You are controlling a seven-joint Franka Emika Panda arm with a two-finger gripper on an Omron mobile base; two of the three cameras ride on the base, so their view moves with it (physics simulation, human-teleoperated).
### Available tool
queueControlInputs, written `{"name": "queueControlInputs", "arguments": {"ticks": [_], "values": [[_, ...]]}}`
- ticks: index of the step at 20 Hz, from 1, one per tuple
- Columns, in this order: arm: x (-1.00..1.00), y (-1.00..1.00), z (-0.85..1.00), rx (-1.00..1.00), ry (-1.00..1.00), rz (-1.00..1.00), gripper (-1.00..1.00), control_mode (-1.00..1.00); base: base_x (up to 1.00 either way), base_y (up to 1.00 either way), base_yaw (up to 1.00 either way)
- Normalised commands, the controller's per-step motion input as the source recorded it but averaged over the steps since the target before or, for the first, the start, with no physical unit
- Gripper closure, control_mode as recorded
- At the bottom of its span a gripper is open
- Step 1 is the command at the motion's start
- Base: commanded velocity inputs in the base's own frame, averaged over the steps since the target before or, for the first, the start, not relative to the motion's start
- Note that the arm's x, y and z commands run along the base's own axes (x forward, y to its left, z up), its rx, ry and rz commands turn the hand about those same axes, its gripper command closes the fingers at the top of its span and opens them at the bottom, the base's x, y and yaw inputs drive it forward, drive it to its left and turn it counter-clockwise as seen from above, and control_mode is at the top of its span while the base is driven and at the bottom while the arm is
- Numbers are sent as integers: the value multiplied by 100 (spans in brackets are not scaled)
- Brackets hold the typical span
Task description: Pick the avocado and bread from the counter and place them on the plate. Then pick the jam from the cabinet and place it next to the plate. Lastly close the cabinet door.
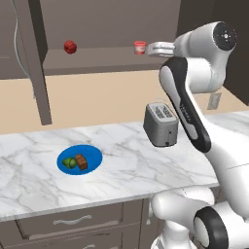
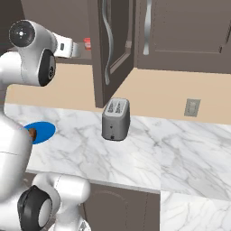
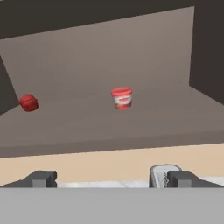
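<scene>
We're up at the open cabinet [image 1: 112, 58], and our gripper [image 3: 109, 178] hangs with its fingers [image 3: 41, 178] spread wide, holding nothing, touching nothing. Ahead of us the jam [image 3: 122, 97] stands upright on the shelf, a darker red ball [image 3: 29, 102] well apart. Down on the counter [image 1: 126, 165], the avocado [image 1: 70, 163] and bread [image 1: 81, 162] sit together on the plate [image 1: 95, 156].

Cabinet [image 3: 109, 57] open; shelf bare between fingers [image 3: 43, 178] and jam [image 3: 122, 97], straight path clear. Dark red ball [image 3: 29, 102] well left of jam, wide gap between. Cabinet wall [image 3: 208, 48] right of jam, apart from it. Open cabinet door [image 2: 110, 45] juts forward right of jam. Toaster [image 1: 161, 124] on surface [image 1: 146, 170] below jam.
</scene>
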Motion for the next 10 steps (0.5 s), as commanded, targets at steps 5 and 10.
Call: {"name": "queueControlInputs", "arguments": {"ticks": [5, 10], "values": [[55, 0, 0, 0, 0, 12, -100, -100, 0, 0, 0], [39, 0, 0, 0, 2, 1, -100, -100, 0, 0, 0]]}}
